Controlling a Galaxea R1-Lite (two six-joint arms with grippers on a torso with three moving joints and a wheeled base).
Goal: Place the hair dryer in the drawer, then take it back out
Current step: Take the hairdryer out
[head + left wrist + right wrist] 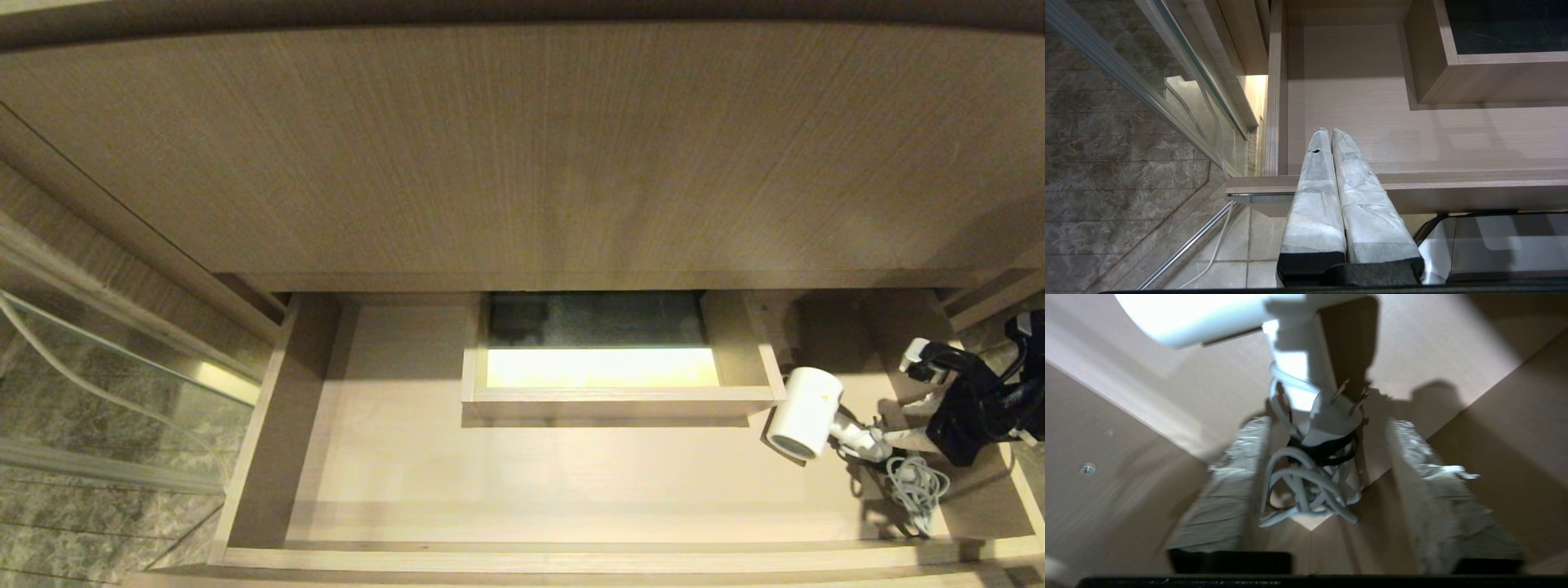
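Lying on the floor of the open drawer (522,559) at its right end, the bundled cord (918,482) trails from the hair dryer (804,412), whose barrel sits just beside the boxed cutout (618,398). Around the plug (1333,418), the right gripper (1327,473) stands with fingers apart, gripping nothing. Fingers pressed together, the left gripper (1329,136) hangs over the drawer's left front edge

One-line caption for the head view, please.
Hair dryer lies in the open drawer's right end, right gripper beside its handle, jaws apart.
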